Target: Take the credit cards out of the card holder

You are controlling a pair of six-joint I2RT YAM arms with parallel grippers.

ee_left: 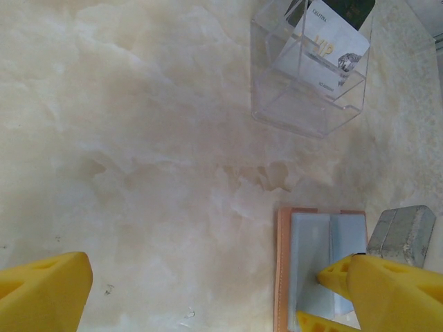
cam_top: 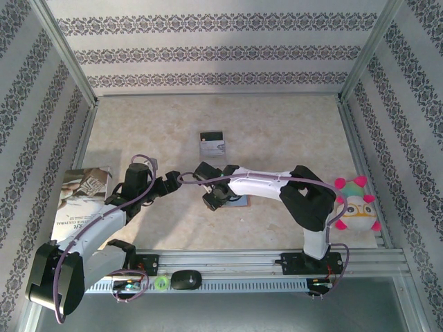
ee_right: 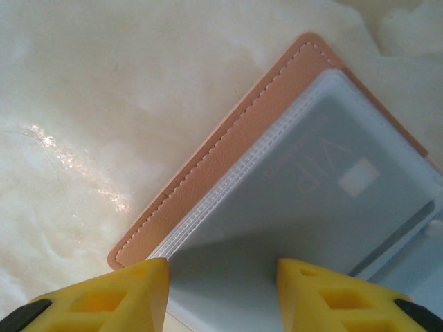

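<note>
The card holder (ee_right: 228,138) lies open on the table, tan leather rim around blue-grey clear sleeves. A pale credit card (ee_right: 325,166) marked VIP sits inside the top sleeve. My right gripper (ee_right: 221,266) is over that sleeve, its yellow fingers apart with the sleeve's near end between and under them. In the top view it (cam_top: 216,197) covers most of the card holder (cam_top: 242,201). My left gripper (ee_left: 221,297) stands wide open to the left of the holder (ee_left: 311,249). Its right finger (ee_left: 394,290) is short of the blue-grey panel and its left finger hangs above bare table.
A clear plastic case (ee_left: 311,76) with cards in it stands behind the holder, also in the top view (cam_top: 213,144). A magazine (cam_top: 83,194) lies at the left, a plush toy (cam_top: 356,207) at the right, and a black mouse (cam_top: 185,279) on the front rail.
</note>
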